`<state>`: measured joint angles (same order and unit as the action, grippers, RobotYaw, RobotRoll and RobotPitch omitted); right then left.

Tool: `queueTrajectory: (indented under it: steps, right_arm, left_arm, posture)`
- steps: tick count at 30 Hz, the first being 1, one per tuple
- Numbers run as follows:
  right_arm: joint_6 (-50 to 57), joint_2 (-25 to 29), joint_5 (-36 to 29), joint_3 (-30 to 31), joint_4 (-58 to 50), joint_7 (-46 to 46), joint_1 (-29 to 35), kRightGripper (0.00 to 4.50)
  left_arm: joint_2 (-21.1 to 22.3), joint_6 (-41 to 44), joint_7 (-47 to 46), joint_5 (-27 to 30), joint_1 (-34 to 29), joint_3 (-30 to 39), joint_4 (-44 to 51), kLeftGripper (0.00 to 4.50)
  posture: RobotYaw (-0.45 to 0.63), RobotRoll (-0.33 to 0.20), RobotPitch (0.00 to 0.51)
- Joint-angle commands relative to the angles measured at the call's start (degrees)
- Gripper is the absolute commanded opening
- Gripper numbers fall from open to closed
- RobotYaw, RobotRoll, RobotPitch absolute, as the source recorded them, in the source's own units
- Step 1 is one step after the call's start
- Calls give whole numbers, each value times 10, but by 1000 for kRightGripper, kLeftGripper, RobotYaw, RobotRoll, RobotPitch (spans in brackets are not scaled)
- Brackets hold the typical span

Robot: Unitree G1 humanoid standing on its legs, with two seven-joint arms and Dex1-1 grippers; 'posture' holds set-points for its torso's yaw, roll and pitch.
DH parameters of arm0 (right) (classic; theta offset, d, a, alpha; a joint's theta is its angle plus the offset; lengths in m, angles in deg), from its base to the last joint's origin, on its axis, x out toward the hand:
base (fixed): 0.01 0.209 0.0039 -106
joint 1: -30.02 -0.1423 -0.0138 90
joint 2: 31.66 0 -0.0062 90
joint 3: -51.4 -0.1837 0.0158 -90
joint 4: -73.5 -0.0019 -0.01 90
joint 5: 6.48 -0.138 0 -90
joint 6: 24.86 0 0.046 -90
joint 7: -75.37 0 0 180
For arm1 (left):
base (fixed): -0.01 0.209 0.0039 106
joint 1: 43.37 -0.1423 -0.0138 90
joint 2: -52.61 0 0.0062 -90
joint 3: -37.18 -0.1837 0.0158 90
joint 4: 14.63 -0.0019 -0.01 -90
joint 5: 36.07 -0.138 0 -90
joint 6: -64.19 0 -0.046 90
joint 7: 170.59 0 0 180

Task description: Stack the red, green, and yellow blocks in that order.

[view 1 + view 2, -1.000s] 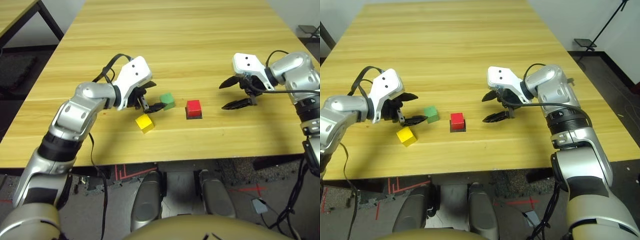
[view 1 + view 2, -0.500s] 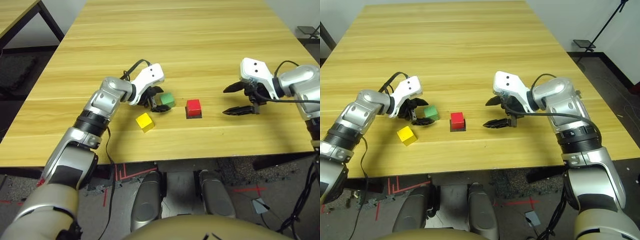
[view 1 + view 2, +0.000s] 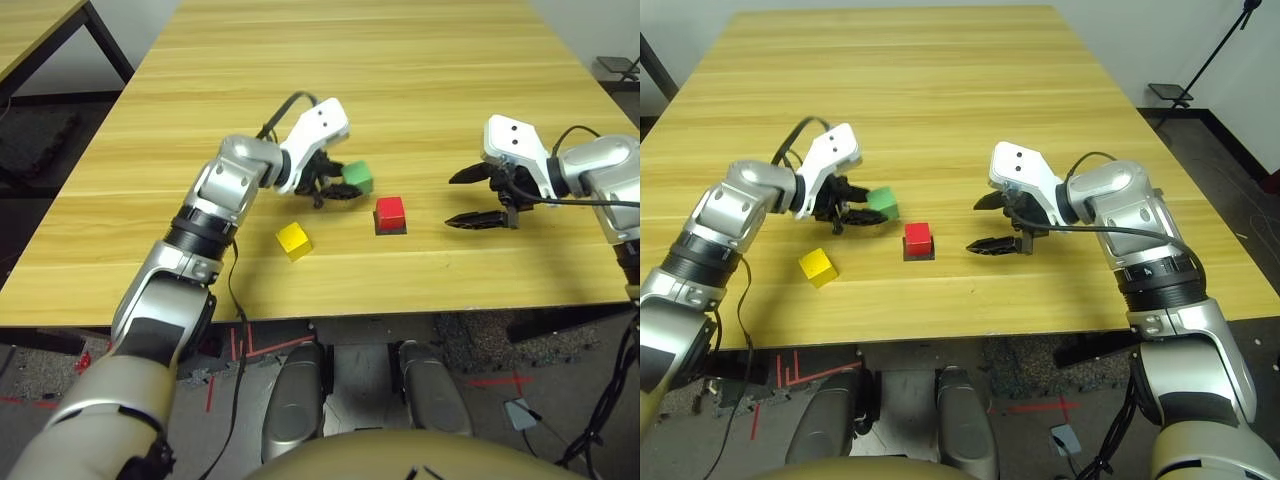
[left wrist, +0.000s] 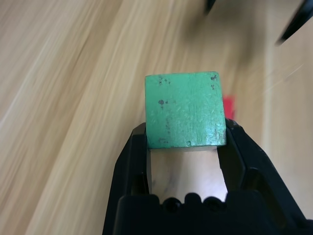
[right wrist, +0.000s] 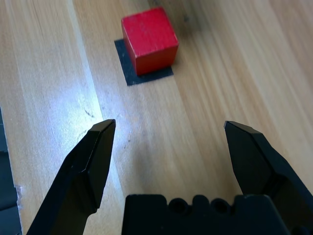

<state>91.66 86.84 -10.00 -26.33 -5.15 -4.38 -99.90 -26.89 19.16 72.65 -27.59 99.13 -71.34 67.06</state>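
From where I stood, the job was barely under way. The red block (image 3: 390,211) sat on its flat black patch (image 5: 146,74) near the middle of the counter (image 3: 400,90), and that looked like the base of the stack, already in place. Nothing was on top of it.

The left end effector (image 3: 335,189) had its two black fingers (image 4: 230,152) closed on the green block (image 4: 185,109); in the left wrist view the cube was pinched squarely between them by its lower part, most of it standing out past the fingertips. In the head views the green block appeared lifted off the wood and carried just to the left of the red one, a little farther back, not above it. I judged this to be the transfer step: green in hand, on its way to be set on red.

The yellow block (image 3: 293,240) lay untouched on the counter, nearer the front edge and left of the red block, well clear of both arms.

The right end effector (image 3: 483,199) hovered off to the right of the red block with its fingers spread wide and nothing between them; its wrist view looked past the open tips at the red cube on the patch.

So one of the three blocks was placed, one was held, and one waited. What remained, as I reckoned it, was to bring green over red and release it squarely, then fetch yellow and top the pile.
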Motion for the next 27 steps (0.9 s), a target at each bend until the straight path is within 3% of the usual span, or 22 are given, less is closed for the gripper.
queueTrajectory:
  steps: [1, 12, 27]
  right_arm:
    - [2, 6, -10, -2, -5, 5, 14, 4500]
    - [34, 9, -23, -10, -53, 25, 51, 4500]
    - [57, 23, -46, -16, -88, 49, 75, 4500]
  left_arm:
    - [-7, 36, 13, 14, 13, -26, 35, 2044]
    - [-21, -27, 36, -15, 21, -91, -28, 2044]
    - [-36, -84, 51, -37, 35, -87, -91, 2044]
  posture:
    - [182, -86, 85]
    - [134, -67, 92]
    - [110, -60, 93]
